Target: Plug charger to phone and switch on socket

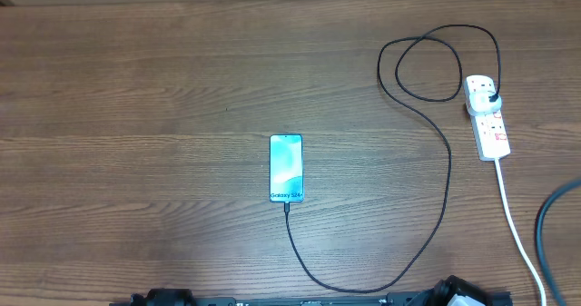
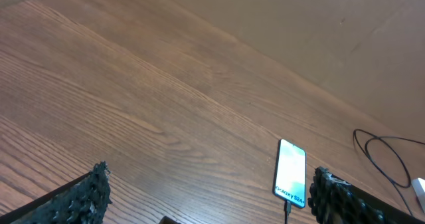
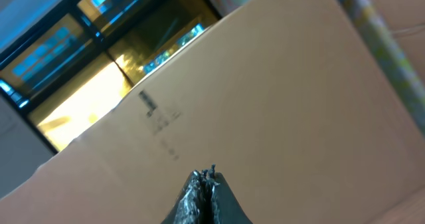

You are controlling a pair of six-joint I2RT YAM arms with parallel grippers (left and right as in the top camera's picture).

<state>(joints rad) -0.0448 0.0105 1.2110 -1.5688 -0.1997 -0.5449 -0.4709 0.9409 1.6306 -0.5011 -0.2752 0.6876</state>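
The phone (image 1: 286, 168) lies flat at the table's middle, screen lit teal and white, "Galaxy S24" at its near end. The charger (image 1: 444, 206), a thin black cable, has its tip in the phone's near end, loops right and back, and its white plug (image 1: 491, 94) sits in the socket (image 1: 487, 118), a white power strip at the right. In the left wrist view the phone (image 2: 291, 173) lies just left of my right finger, with the cable tip (image 2: 288, 209) below it. My left gripper (image 2: 212, 197) is open and empty. My right gripper (image 3: 206, 179) is shut, pointing up at a cardboard wall.
The strip's thick white cord (image 1: 515, 220) runs toward the near right edge. A thick dark cable (image 1: 547, 224) curves at the far right. Both arm bases sit at the near edge (image 1: 163, 299). A cardboard wall (image 3: 279, 104) stands behind the table.
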